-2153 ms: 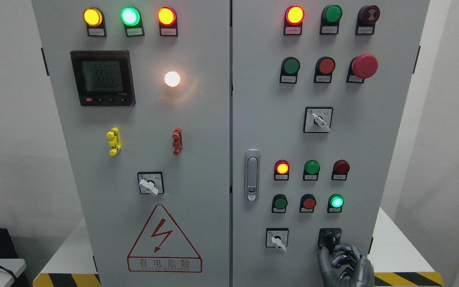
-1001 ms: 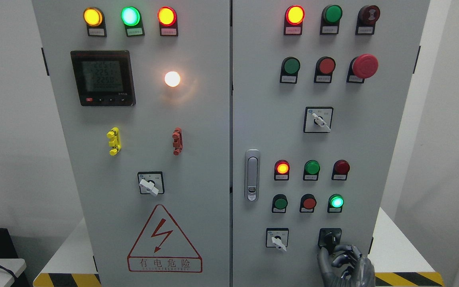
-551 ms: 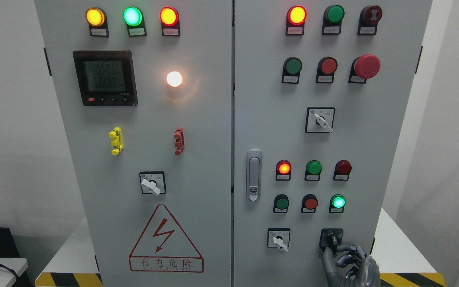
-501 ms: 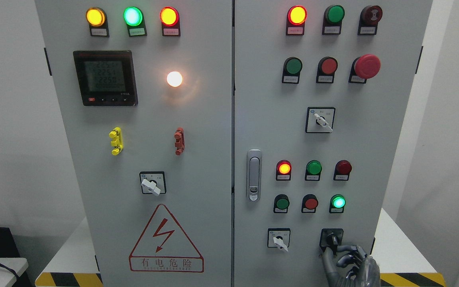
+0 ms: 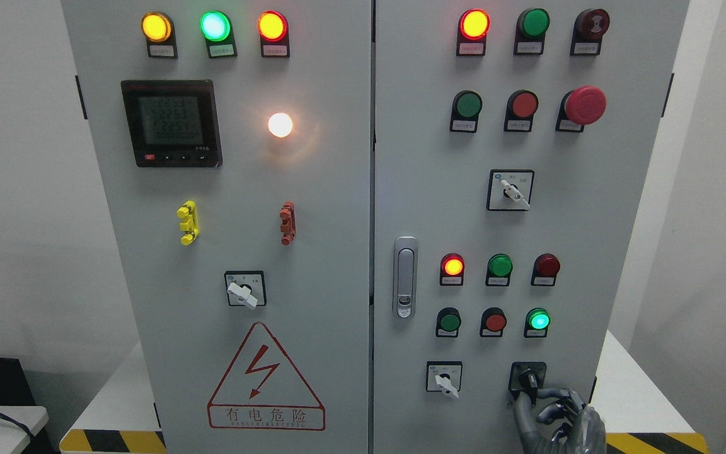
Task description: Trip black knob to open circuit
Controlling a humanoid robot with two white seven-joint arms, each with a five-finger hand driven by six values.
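Observation:
The black knob [image 5: 529, 380] sits on a black square plate at the lower right of the grey cabinet's right door [image 5: 426, 189]. My right hand [image 5: 532, 400] comes up from the bottom edge. Its thumb [image 5: 520, 408] and curled fingers [image 5: 555, 397] close on the knob's lower end, and the knob's top shows above them. The green lamp [image 5: 538, 320] above the knob is lit. My left arm is not in view.
A white selector switch [image 5: 443, 381] is left of the knob, and a door latch [image 5: 404, 276] is further left. Rows of lamps and push buttons, a red mushroom button [image 5: 585, 104] and a second white selector [image 5: 511, 189] fill the door above. A meter [image 5: 171, 123] is on the left door.
The whole picture has shifted a little to the right. My right hand has stayed at the black knob, and the same lamps are lit.

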